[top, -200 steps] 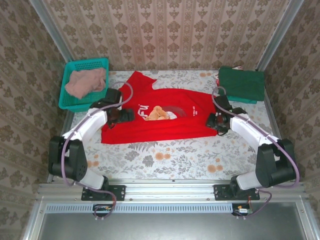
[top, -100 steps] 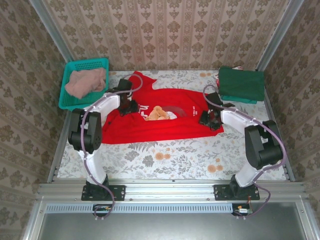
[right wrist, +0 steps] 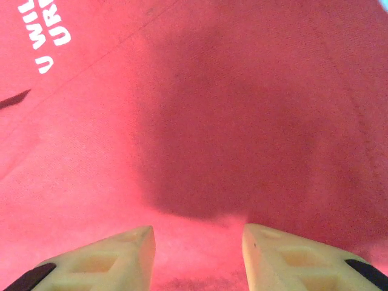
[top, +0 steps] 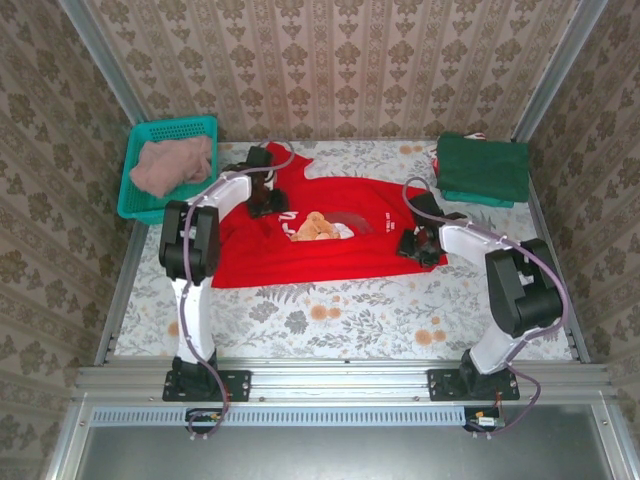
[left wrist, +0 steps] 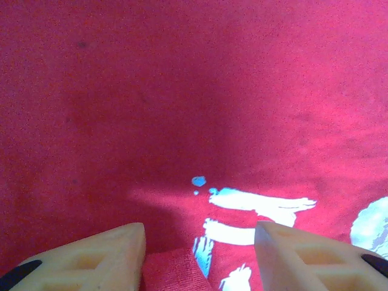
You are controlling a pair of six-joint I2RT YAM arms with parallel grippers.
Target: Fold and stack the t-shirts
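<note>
Looking down on the bench [top: 330,320], you have the red t-shirt [top: 330,255] partly folded and print up across its middle, nearer the far edge, probably so it can be squared before further folding. Your left end effector [top: 262,197] sits on the shirt's far left part; its wrist view shows the jaws apart, with a small ridge of red cloth beside one finger but not clamped. Your right end effector [top: 413,243] rests at the shirt's right edge with jaws partly apart over the cloth; I cannot tell whether it pinches any. The teal mesh basket [top: 170,124] at the far left corner holds a crumpled pink t-shirt [top: 172,165], apparently waiting its turn. Folded green t-shirts [top: 485,165] are stacked at the far right corner, likely where this one should go.
</note>
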